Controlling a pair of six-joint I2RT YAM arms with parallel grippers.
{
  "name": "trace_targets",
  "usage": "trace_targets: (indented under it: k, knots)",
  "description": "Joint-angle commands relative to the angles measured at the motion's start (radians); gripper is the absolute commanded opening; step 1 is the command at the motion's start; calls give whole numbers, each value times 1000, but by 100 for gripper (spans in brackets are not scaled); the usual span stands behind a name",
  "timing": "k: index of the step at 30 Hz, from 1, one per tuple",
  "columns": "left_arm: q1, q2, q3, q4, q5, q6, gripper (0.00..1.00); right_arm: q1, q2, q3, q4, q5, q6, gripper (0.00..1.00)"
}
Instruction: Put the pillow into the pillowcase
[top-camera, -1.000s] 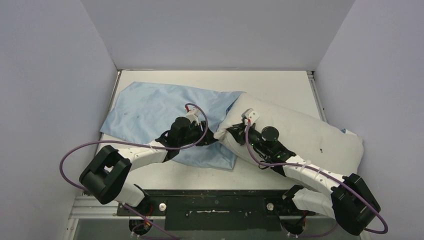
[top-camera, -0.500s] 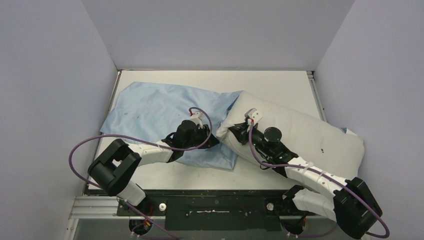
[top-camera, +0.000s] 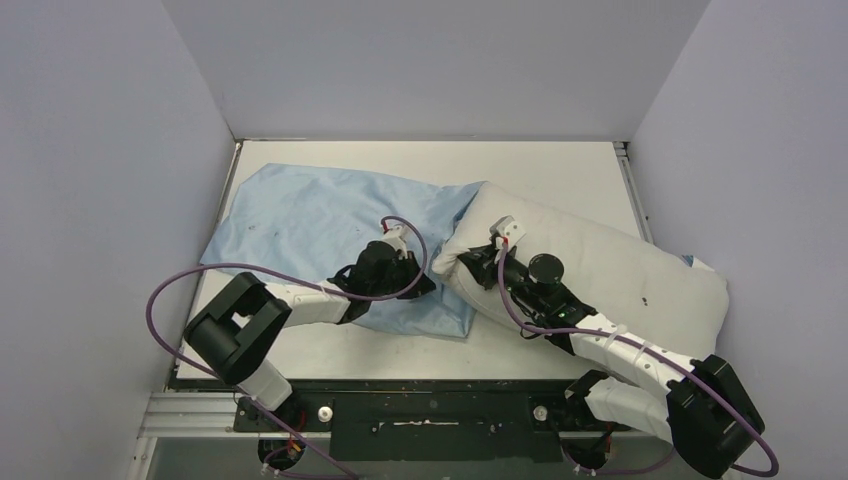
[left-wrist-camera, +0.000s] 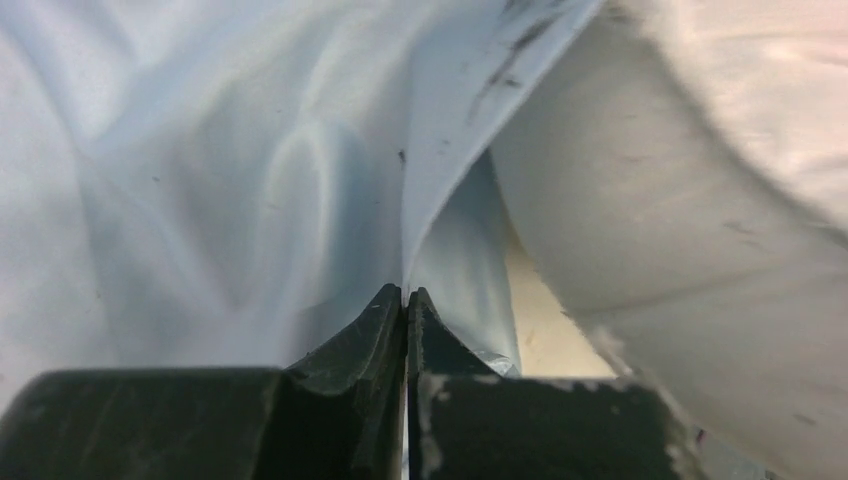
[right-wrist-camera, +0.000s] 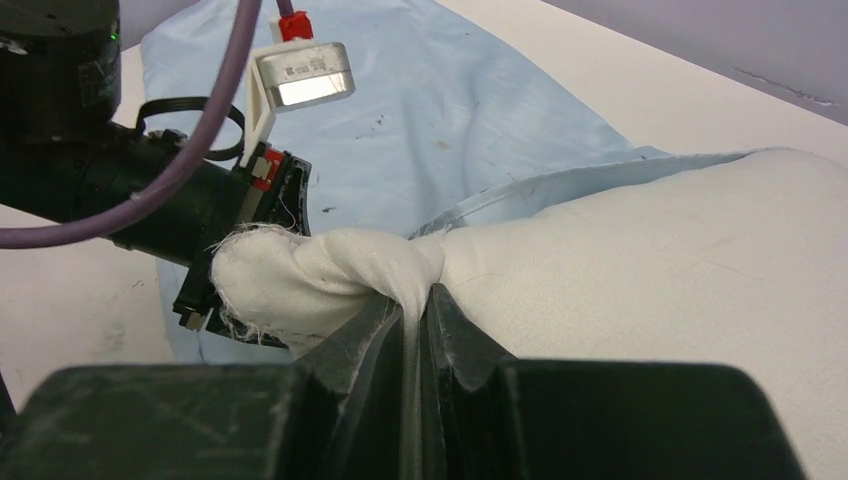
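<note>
1. Since a second earlier, the left arm's elbow had swung in toward the centre, and the left pincer (left-wrist-camera: 405, 296) had edged closer to the pillow (top-camera: 620, 265).
2. The left pincer was clenched on a raised fold at the pillowcase's (top-camera: 300, 215) edge, just beside the pillow.
3. The right pincer (right-wrist-camera: 412, 297) was clamped on the pillow's bunched left corner.
4. The pillow lay on the surface (top-camera: 560, 165) at the right, its left end touching the pillowcase, which was spread to the left.
</note>
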Motion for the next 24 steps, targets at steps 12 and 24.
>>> trace_targets:
  k: [12,24]
  knots:
    - [-12,-376,83,-171,24,26,0,1,168,117,-79,28,26,0]
    - [-34,-441,130,-189,108,-13,0,144,316,184,-53,270,108,0]
